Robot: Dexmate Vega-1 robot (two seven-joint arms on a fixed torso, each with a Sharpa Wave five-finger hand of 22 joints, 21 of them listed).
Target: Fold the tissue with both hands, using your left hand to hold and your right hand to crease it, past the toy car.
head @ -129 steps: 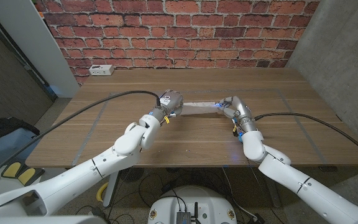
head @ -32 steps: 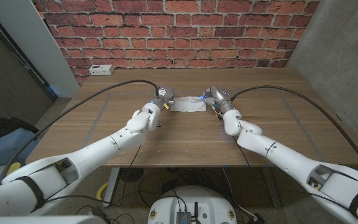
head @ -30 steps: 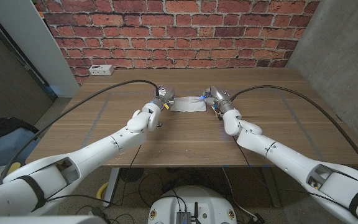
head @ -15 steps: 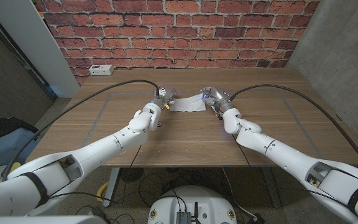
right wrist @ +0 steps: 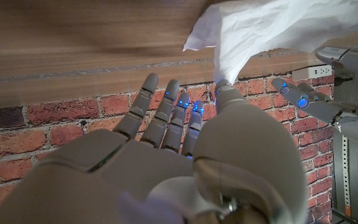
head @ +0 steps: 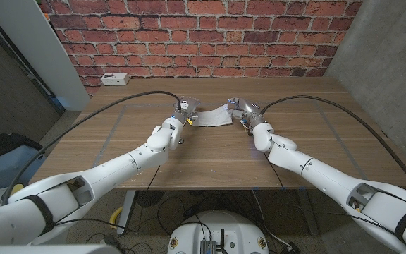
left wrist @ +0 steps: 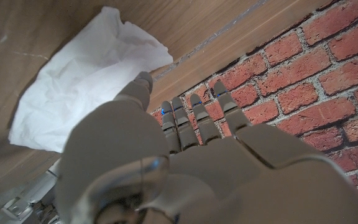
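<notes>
the tissue (head: 212, 116) is seen lying on the wooden table (head: 210, 159) toward its far side, stretched between the two hands. in the head view its left end is met by the left hand (head: 185, 110), and its right end is raised off the wood at the right hand (head: 240, 109), so that the sheet slopes up toward the right. the middle of the sheet is left uncovered between the hands.

in the left wrist view the tissue (left wrist: 86, 74) is shown crumpled on the table just beyond the left hand (left wrist: 166, 168); one fingertip is laid on its edge while the other fingers are held straight and close together, away from the paper. whether the sheet is truly gripped there cannot be told.

in the right wrist view a corner of the tissue (right wrist: 272, 28) clings to the tip of the thumb of the right hand (right wrist: 166, 168), with the remaining fingers spread and free of it. the left hand's fingers (right wrist: 303, 102) are seen just beside the same sheet.
</notes>
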